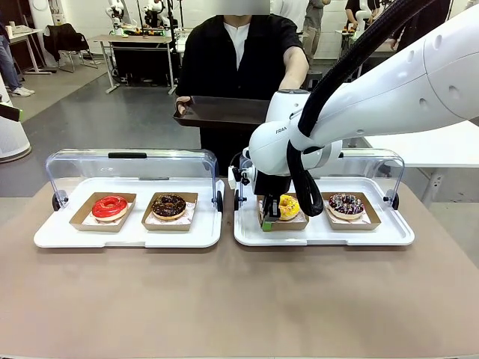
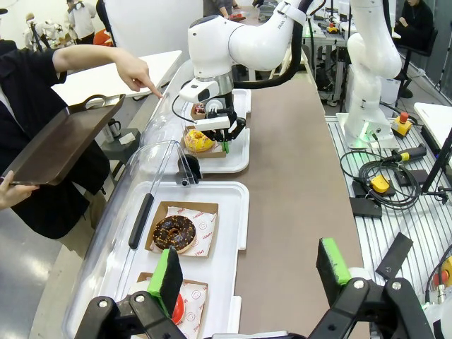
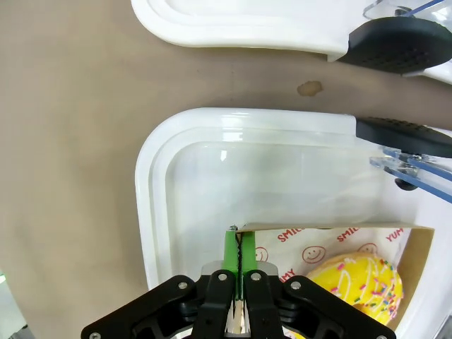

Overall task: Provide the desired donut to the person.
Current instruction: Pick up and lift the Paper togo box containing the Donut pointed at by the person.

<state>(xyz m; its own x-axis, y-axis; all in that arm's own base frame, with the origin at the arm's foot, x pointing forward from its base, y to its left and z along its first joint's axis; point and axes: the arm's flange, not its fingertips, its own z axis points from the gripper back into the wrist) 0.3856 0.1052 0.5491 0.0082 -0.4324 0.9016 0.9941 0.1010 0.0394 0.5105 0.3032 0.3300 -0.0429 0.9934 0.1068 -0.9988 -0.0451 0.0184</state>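
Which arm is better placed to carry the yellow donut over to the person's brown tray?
Right. The right gripper is shut on the edge of the cardboard box holding the yellow donut, while the left gripper hangs open, away by the red donut.

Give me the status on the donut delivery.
Done: right gripper shut on the rim of the paper tray under the yellow donut. In hand: lifting it; it rests in the white display tray. Left: carrying it to the brown tray the person holds.
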